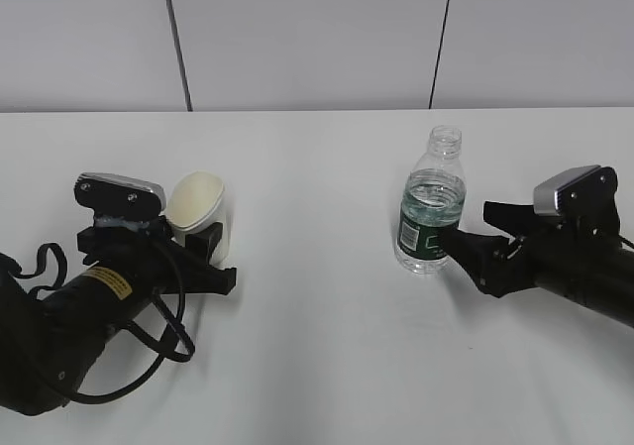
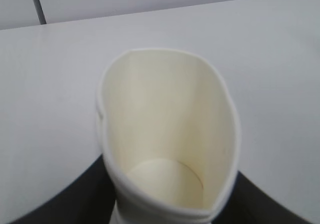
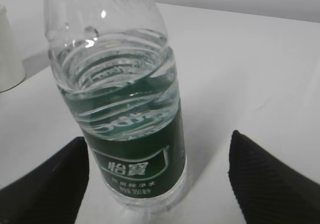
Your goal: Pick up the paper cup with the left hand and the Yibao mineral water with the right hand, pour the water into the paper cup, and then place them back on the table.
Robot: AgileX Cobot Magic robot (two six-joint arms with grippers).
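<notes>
- The paper cup [image 1: 199, 210] is seen on the left of the table [image 1: 327, 346], at about nine o'clock from the table's middle in the exterior view, with the left hand [image 1: 210, 252] closed around its lower body.
- In the left wrist view the cup's rim [image 2: 167, 129] is squeezed into an oval and a finger shows at either side of the base — a grip already taken, it is judged.
- The cup's mouth is tipped toward the camera in the exterior view; whether its base is touching the table cannot be told.
- The Yibao mineral water [image 1: 431, 207] stands upright at about three o'clock from the table's middle, well apart from the cup, its long axis vertical and its neck capless.
- The water [image 3: 117, 79] fills it to just above the green label [image 3: 137, 149].
- The right hand [image 1: 474, 235] is the nearer arm to the bottle, reaching in from the three o'clock side at label height.
- Its fingers are held wide apart: in the right wrist view one dark finger [image 3: 45, 184] lies at eight o'clock of the bottle's base and the other [image 3: 272, 176] at four o'clock, with bare table visible between bottle and right finger.
- The bottle is thus bracketed but not gripped — it sits left of centre between the fingers, nearly touching the left one.
- The coming move is judged to turn on that offset: an even closure on the label band is needed, or the bottle may be nudged sideways first.
</notes>
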